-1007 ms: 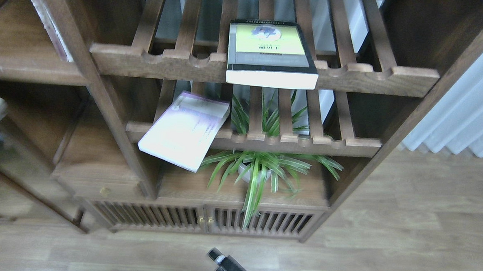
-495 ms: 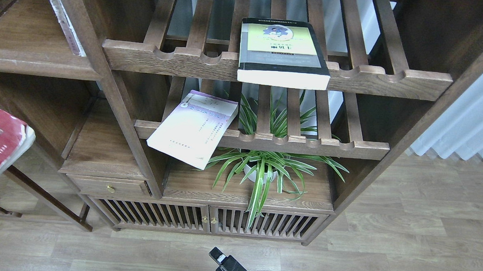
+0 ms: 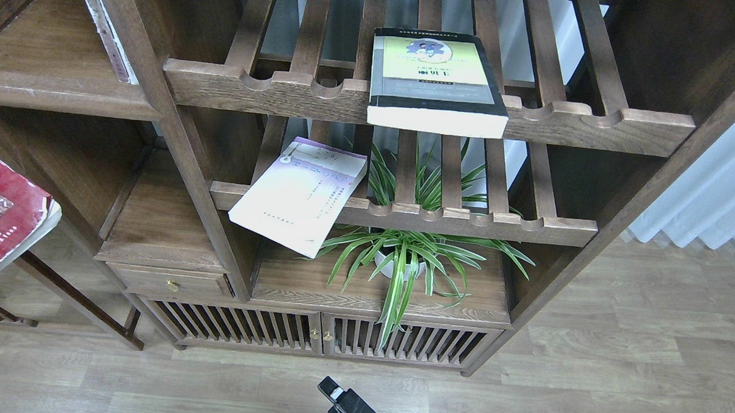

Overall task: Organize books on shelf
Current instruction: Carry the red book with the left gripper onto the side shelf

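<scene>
Head view: yellow-green book [image 3: 436, 79] flat on upper slatted rack [image 3: 594, 123], overhanging front rail. You take it by that overhang; thick, stiff, heavyish. Lavender book [image 3: 298, 194] tilted off lower rack (light, floppy). Red book [image 3: 1, 212] far left. Shelf [image 3: 50, 87] upper left. Tool state: right cannot tell, left not visible.

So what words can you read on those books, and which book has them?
Nothing here can be read for sure.
Yellow-green book: a dark title line under a small picture, too blurred to read.
Lavender book: a title and small lines of print, too blurred to read.
Red book: a line of tiny pale print along its edge, too small to read.
Thin book with a whitish spine: no print can be made out.
</scene>
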You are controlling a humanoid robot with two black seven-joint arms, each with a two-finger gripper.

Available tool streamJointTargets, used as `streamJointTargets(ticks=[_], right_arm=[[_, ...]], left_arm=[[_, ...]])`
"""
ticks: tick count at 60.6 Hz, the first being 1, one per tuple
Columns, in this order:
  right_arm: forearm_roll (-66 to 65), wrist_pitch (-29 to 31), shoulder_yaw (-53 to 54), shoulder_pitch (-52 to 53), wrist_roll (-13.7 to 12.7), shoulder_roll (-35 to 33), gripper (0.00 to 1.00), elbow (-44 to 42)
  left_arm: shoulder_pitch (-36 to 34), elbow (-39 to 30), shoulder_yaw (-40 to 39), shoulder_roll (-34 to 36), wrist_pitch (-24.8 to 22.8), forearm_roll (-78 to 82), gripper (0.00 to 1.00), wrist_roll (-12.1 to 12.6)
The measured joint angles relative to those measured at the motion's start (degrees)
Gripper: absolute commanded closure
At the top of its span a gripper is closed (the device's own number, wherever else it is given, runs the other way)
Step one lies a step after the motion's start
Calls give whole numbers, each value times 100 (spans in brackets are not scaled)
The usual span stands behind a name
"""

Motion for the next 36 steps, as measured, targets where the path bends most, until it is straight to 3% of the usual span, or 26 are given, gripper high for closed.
streamJointTargets(ticks=[15,36], right_arm=[[-4,1,0,6,0,0,1,0],[-4,2,0,6,-1,0,1,0]], left_arm=[[-608,-27,-14,94,0,17,94,529],[-1191,-42,-207,410,0,545,94,773]])
